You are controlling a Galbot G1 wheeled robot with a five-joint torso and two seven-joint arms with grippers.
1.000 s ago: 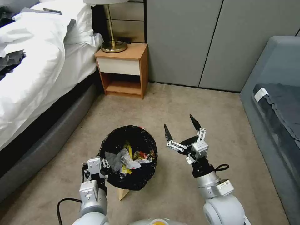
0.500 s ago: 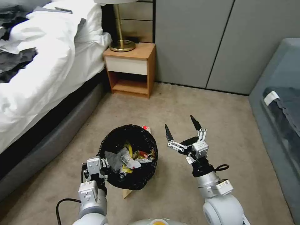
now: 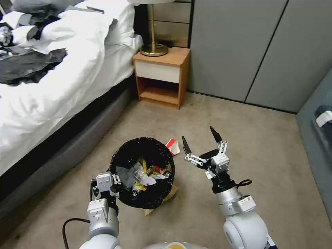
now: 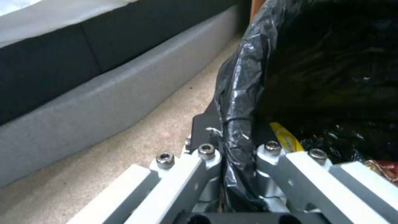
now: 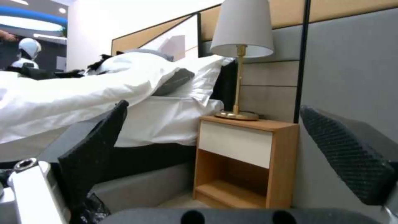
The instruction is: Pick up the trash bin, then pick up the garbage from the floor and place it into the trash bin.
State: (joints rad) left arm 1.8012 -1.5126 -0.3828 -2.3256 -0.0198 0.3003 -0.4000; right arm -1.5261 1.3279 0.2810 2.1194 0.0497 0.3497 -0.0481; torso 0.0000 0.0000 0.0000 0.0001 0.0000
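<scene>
**A:** Two pieces of garbage lie on the carpet by the trash bin [image 3: 142,173]: a red-and-white carton [image 3: 172,146] just beyond its far rim, toward the nightstand [image 3: 162,76], and a scrap of brown paper [image 3: 162,202] poking out from under its near side. Where's the risk?

**B:** Mostly in how the bin is held. The left tool [image 3: 103,185] is clamped on the near-left rim, one finger inside and one outside, and in the left wrist view the black bag liner [image 4: 238,102] is pinched between the fingers [image 4: 182,174]. I'd judge the film could slide or tear under the load, and I can't tell how much of the hard rim is actually caught.

**B:** The bin also holds a yellow wrapper [image 3: 141,166], tissues and a small bottle. Gripped at one edge, it may tip away from the hold and spill.

**A:** And the right tool [image 3: 201,142]?

**B:** Spread wide, empty, raised beside the bin's right edge, with its fingertips near the carton in the head view. Reaching for the carton means working close to the rim; a nudge there could knock the bin against the left grip.

**A:** The brown paper?

**B:** Partly hidden under the bin. It looks flat on the carpet, so the fingertips may skid over it rather than catch it.
</scene>
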